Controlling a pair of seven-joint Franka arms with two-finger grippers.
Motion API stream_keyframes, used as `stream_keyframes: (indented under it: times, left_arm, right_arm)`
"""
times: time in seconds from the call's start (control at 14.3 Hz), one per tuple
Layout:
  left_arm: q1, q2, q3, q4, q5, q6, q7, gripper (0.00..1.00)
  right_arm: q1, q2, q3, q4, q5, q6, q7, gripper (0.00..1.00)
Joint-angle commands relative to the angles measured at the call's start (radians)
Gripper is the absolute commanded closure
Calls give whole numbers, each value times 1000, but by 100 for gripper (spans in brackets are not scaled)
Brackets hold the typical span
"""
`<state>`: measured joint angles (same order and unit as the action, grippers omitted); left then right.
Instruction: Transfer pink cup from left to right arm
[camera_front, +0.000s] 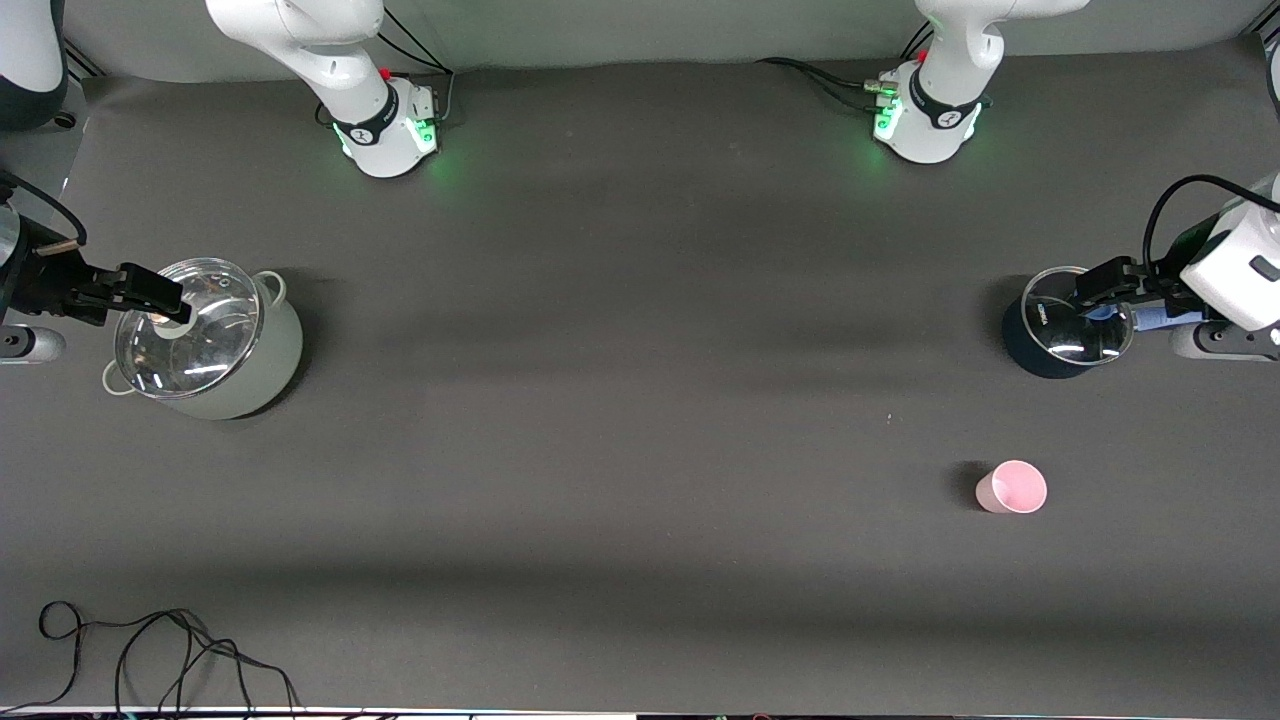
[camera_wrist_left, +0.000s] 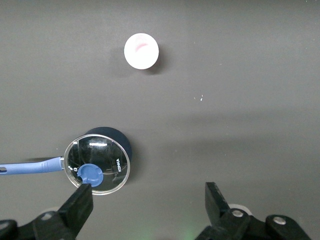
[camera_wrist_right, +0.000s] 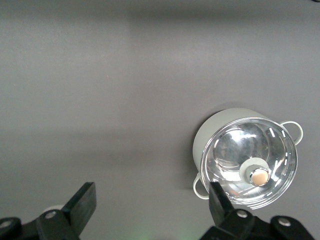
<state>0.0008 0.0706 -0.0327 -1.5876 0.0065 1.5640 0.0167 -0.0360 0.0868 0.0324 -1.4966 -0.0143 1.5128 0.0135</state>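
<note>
The pink cup (camera_front: 1012, 487) stands upright and alone on the dark table, toward the left arm's end and nearer to the front camera than the dark pot. It also shows in the left wrist view (camera_wrist_left: 141, 50). My left gripper (camera_front: 1098, 286) is open and empty, up in the air over the dark pot's lid; the left wrist view (camera_wrist_left: 148, 201) shows its jaws wide apart. My right gripper (camera_front: 155, 292) is open and empty over the white pot's lid, far from the cup; the right wrist view (camera_wrist_right: 151, 201) shows its jaws wide apart.
A dark blue pot (camera_front: 1060, 330) with a glass lid and a blue handle (camera_wrist_left: 30, 166) stands at the left arm's end. A white pot (camera_front: 215, 340) with a glass lid stands at the right arm's end. Loose black cables (camera_front: 150, 650) lie at the near edge.
</note>
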Motion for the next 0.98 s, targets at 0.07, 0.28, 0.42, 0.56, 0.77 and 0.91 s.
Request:
stream_keyframes:
  times: [0.07,0.28,0.42,0.56,0.77,0.91]
  left_arm:
    - [-21,0,13,18,0,-10,-1,0]
    - [-15,3,14,20,-3,-6,0,0]
    - [-18,3,14,20,-2,-6,-1,0]
    - [-16,5,14,20,-2,-1,-1,0]
    - [-8,18,14,52,-3,10,2,0]
    - [-10,32,16,80,-2,10,2,0]
  right_arm:
    - [2,19,0,33,11,-20,23,0]
    - [2,19,0,38,11,-23,16,0]
    - [4,21,0,38,11,-23,20,0]
    - [4,19,0,36,11,-23,22,0]
    - [4,21,0,38,11,-23,23,0]
    - [5,19,0,38,11,-23,23,0]
